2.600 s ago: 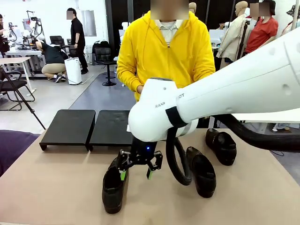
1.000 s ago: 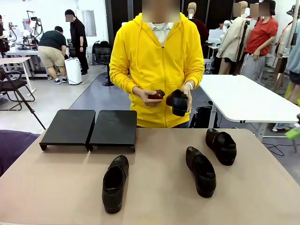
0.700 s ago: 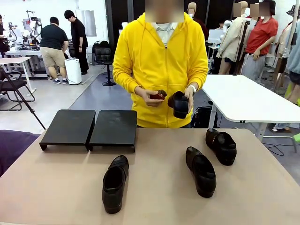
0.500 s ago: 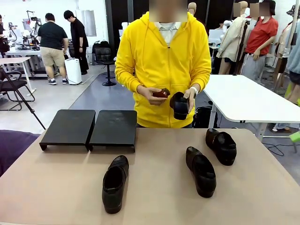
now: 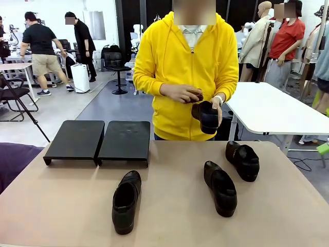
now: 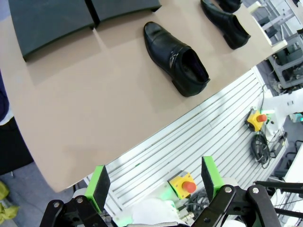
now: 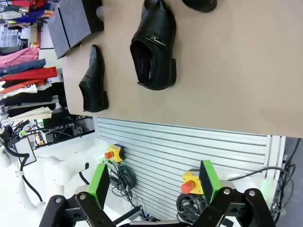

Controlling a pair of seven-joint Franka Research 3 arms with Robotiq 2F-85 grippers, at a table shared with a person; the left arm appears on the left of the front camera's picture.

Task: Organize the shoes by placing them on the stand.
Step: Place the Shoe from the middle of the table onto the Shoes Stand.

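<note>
Three black shoes lie on the tan table: one at the near left (image 5: 125,201), one at the middle right (image 5: 220,188), one at the far right (image 5: 243,160). A person in a yellow hoodie holds another shoe (image 5: 206,116) in one hand above the table's far edge. The black stand (image 5: 97,140) sits bare at the far left. My left gripper (image 6: 155,182) is open, back over the table's near edge, with the near-left shoe (image 6: 177,59) and the stand (image 6: 52,19) ahead of it. My right gripper (image 7: 154,181) is open too, off the table's edge, facing the middle shoe (image 7: 154,47).
A white table (image 5: 267,108) stands behind at the right. Below the table's near edge, both wrist views show a slatted base with yellow boxes bearing red buttons (image 6: 182,183) and cables. People stand farther back in the room.
The right arm that reached over the near-left shoe has withdrawn from the front view. The person has shifted a little to the right and lowered the held shoe slightly. The shoes on the table have not moved.
</note>
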